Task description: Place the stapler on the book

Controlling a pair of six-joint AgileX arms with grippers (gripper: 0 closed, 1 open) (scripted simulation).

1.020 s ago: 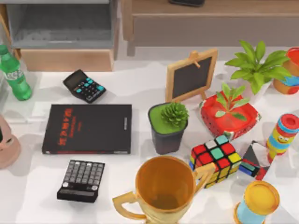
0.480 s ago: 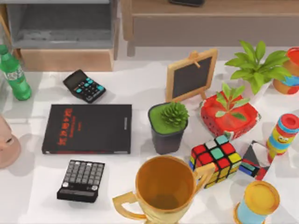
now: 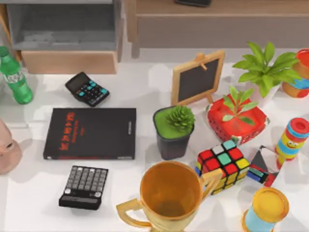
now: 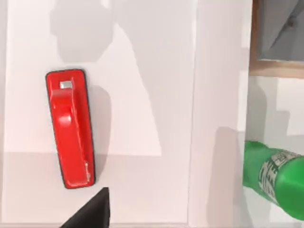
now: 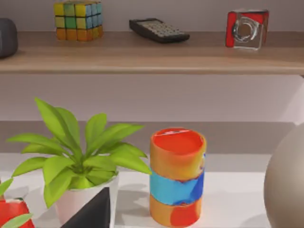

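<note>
The stapler [image 4: 71, 128] is small, narrow and bright red, and lies flat on the white table in the left wrist view. One dark fingertip [image 4: 95, 209] of my left gripper pokes in just short of the stapler's near end, apart from it. The book [image 3: 91, 133] is large, flat and black with red characters, and lies left of centre in the top view with nothing on it. In the right wrist view a dark fingertip [image 5: 92, 211] of my right gripper points at a leafy plant and a striped can.
A green bottle [image 3: 14, 75] stands at the far left, also near the stapler [image 4: 275, 173]. Black calculators [image 3: 87, 89] [image 3: 84, 187] flank the book. A black plant pot [image 3: 174, 131], gold cup [image 3: 171, 195], cube [image 3: 223, 164] and strawberry pot [image 3: 237, 121] crowd the right.
A pale pink rounded shape at the top view's left edge has stayed in the same place. The table's objects have not moved.
</note>
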